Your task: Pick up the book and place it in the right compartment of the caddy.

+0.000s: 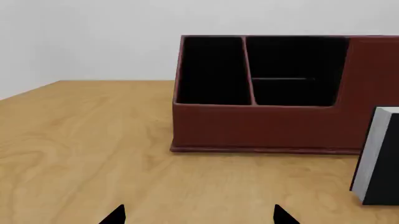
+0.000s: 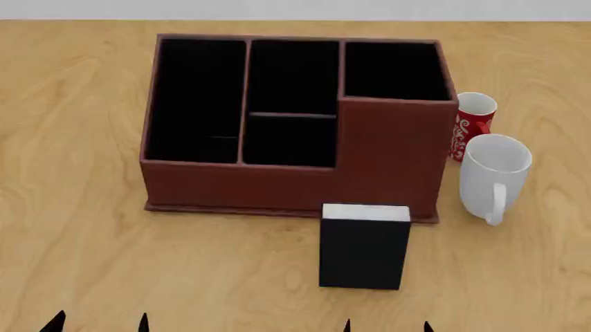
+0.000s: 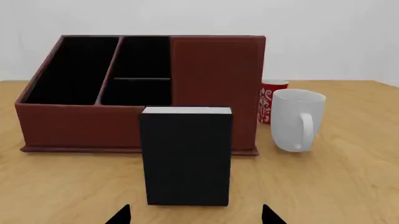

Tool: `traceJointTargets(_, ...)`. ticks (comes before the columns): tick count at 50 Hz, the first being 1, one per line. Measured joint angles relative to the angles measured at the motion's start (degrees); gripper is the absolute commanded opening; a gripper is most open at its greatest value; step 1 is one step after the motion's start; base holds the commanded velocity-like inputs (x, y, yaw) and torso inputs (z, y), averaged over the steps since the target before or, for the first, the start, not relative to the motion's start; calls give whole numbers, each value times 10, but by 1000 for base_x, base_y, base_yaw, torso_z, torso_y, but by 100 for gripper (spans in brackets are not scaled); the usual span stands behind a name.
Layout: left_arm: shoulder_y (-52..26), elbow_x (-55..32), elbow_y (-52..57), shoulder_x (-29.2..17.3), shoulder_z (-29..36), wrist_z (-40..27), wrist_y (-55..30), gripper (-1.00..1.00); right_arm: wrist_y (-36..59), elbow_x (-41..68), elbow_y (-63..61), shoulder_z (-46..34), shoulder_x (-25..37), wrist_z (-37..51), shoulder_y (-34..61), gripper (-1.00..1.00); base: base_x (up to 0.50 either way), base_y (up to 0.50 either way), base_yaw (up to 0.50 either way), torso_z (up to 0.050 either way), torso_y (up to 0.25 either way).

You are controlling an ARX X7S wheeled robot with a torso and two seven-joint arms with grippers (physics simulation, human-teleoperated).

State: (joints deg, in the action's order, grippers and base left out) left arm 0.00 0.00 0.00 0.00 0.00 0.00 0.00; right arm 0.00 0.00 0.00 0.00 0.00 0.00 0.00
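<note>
Standing upright dead ahead of the right gripper [image 3: 196,215], jaws spread wide, the book [image 3: 186,156] sits nearer it than the equally open left gripper [image 1: 199,215].

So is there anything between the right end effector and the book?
Nothing visible. The book stands upright on the table, directly ahead of the open right end effector. The caddy sits behind it, and the white mug is off to the side.

book [image 1: 380,156] cut off by left wrist frame edge, red mug [image 2: 472,124] partly hidden behind white mug [image 2: 494,176]
</note>
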Motion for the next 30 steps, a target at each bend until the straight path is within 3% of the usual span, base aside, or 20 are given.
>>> traceJointTargets(15,-3,-30,34,-15,16,-17,-12,100,5,5,-22,-19,19,20,1,100,0,0,0,50,0)
traceJointTargets(30,-74,-45,154,-34,30,-51,-117,100,167,-8,-212,-33,62,25,56,100,0,-11,0,50,0)
